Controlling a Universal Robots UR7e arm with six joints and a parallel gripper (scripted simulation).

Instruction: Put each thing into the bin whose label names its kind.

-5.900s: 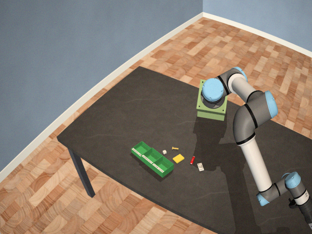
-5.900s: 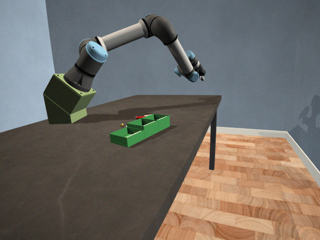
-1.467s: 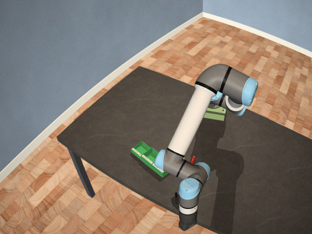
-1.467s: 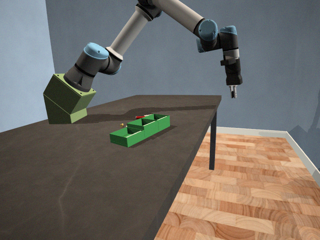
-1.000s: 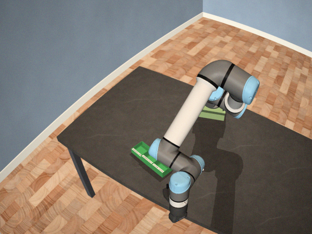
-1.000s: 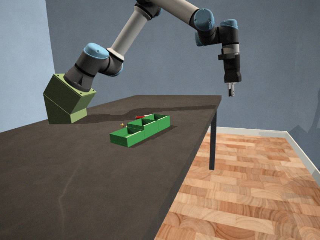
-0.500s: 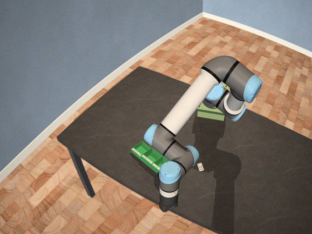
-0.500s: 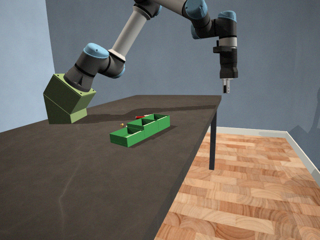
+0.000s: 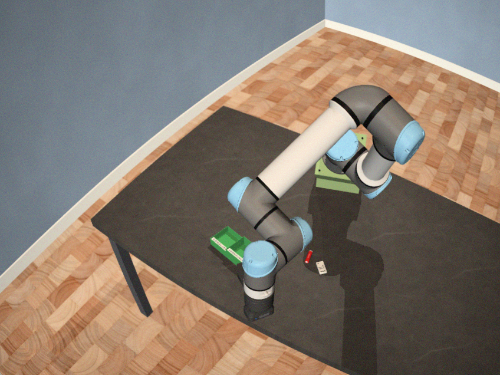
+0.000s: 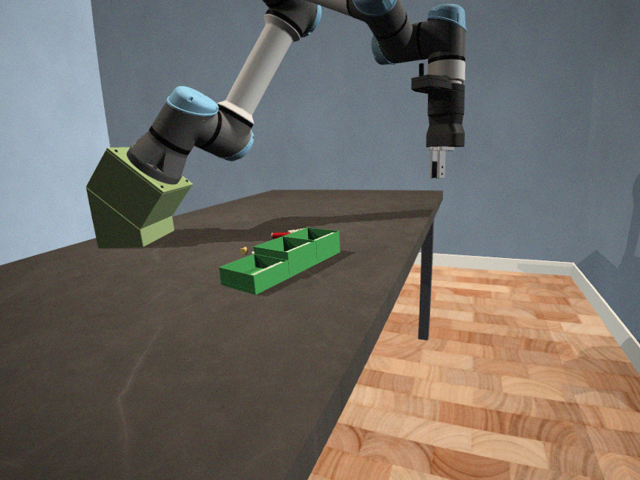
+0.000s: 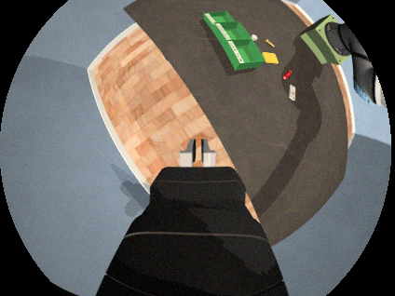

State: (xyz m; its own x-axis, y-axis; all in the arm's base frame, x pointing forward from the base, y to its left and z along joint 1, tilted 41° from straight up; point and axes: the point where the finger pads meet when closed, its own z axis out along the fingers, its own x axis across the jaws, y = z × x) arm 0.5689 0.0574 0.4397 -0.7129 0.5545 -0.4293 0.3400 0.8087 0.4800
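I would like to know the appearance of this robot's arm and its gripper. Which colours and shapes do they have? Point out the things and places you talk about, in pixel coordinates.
The arm (image 9: 303, 147) (image 10: 260, 66) has dark grey rounded joints, pale off-white tubes, light blue round caps and black rings. The gripper (image 10: 437, 176) (image 11: 198, 146) has a black body and two short, straight silver-grey fingers with dark inner faces. No loose cable is visible.

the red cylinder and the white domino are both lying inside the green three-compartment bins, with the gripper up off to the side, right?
Not inside: the small red cylinder and the white domino with black pips lie on the dark table top, outside the green bins, as the wrist view shows. The rest holds.
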